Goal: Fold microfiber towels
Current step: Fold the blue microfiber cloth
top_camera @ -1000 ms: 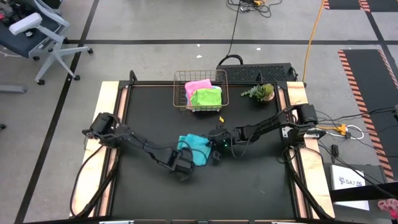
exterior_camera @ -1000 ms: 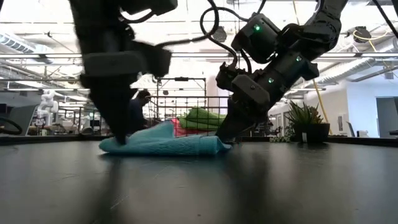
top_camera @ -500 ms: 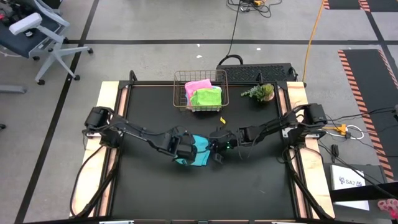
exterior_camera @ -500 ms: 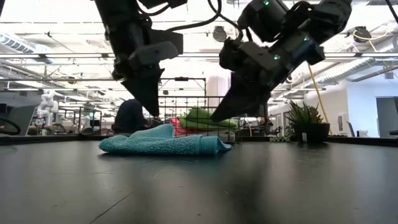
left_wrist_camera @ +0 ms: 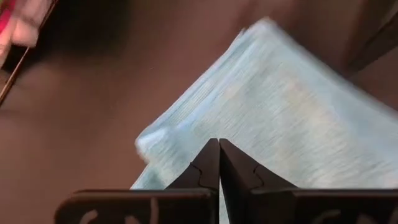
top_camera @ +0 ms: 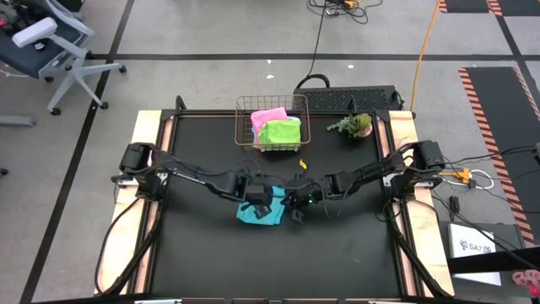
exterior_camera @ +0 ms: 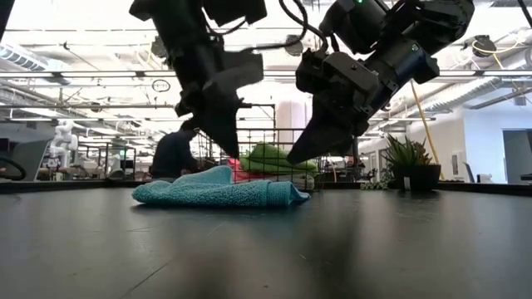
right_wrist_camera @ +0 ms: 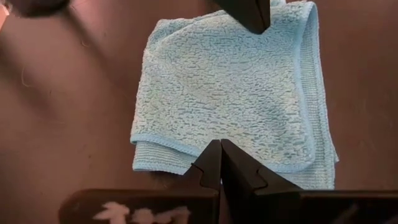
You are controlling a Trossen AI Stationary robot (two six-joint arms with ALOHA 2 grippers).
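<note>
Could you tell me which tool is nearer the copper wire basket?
Left. The left tool hangs over the cyan towel, just below the basket; the right tool sits further off.

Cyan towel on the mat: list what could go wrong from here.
1. The cyan towel lies folded but uneven, a lower layer sticking out past the top one; left so, the fold may look sloppy.
2. Both the left gripper and right gripper hang close together above it with shut jaws; they could bump each other.
3. The wire basket stands just behind; a wide swing might clip it.
</note>
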